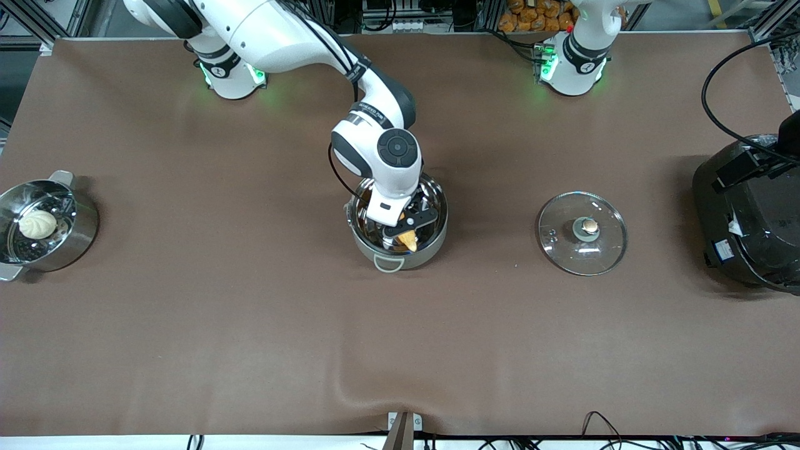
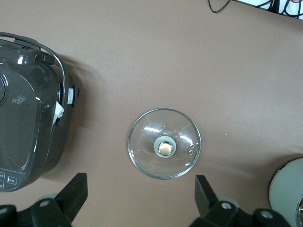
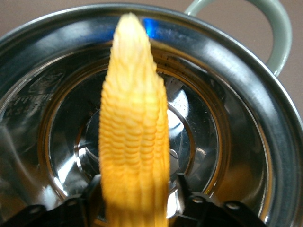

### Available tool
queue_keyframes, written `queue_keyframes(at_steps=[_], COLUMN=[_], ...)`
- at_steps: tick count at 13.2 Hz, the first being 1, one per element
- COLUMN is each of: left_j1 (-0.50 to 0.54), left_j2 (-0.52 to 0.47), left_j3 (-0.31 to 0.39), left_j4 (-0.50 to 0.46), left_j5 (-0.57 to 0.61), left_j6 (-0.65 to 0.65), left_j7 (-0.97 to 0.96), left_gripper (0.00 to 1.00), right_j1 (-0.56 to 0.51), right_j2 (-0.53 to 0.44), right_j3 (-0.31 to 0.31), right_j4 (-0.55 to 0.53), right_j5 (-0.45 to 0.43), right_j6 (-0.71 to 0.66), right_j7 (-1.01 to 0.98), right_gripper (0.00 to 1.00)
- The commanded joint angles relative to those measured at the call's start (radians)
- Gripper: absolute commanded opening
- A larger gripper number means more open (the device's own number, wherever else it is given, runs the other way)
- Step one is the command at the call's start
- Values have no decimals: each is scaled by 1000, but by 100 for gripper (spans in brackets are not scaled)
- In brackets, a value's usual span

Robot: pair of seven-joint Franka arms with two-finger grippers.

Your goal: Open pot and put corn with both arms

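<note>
The shiny steel pot [image 1: 431, 240] stands open mid-table, one pale loop handle [image 1: 389, 262] toward the front camera. Its glass lid [image 1: 582, 233] with a coppery knob lies flat on the table toward the left arm's end; it also shows in the left wrist view [image 2: 164, 144]. My right gripper [image 1: 409, 226] is down inside the pot. The yellow-orange corn [image 3: 134, 142] stands between its fingers, tip toward the rim, over the pot's floor [image 3: 199, 142]. Both fingers show a small gap to the cob; the jaws are opening. My left gripper [image 2: 140, 196] is open and empty, high over the lid.
A steel steamer pot [image 1: 78, 234] with a white bun [image 1: 37, 224] stands at the right arm's end. A big black cooker [image 1: 750, 219] stands at the left arm's end, beside the lid. A cable loops above the cooker.
</note>
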Motion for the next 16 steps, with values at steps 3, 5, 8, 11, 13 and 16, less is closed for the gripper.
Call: queue_keyframes(at_steps=[3, 5, 8, 11, 13, 16], left_j1=[-7, -8, -8, -11, -13, -14], left_j2=[-3, 5, 10, 10, 8, 10], left_j3=[-19, -25, -25, -28, -61, -84], left_j4=[8, 6, 8, 12, 15, 15], left_j5=[20, 15, 9, 7, -6, 7], left_j6=[-19, -19, -18, -19, -34, -36], left_j7=[21, 21, 30, 37, 38, 37], left_gripper=[100, 100, 100, 100, 100, 100], right_j1=[-8, -42, -113, -221, -313, -490], right_j2=[-39, -88, -186, -269, -321, -395], right_j3=[-4, -3, -4, 2, 2, 0], right_j4=[21, 21, 16, 10, 7, -57], right_j5=[-5, 12, 80, 83, 112, 129], right_j6=[-91, -142, -242, -344, -429, -510], right_j7=[24, 19, 7, -76, -218, -457], right_gripper=[100, 100, 100, 100, 100, 100])
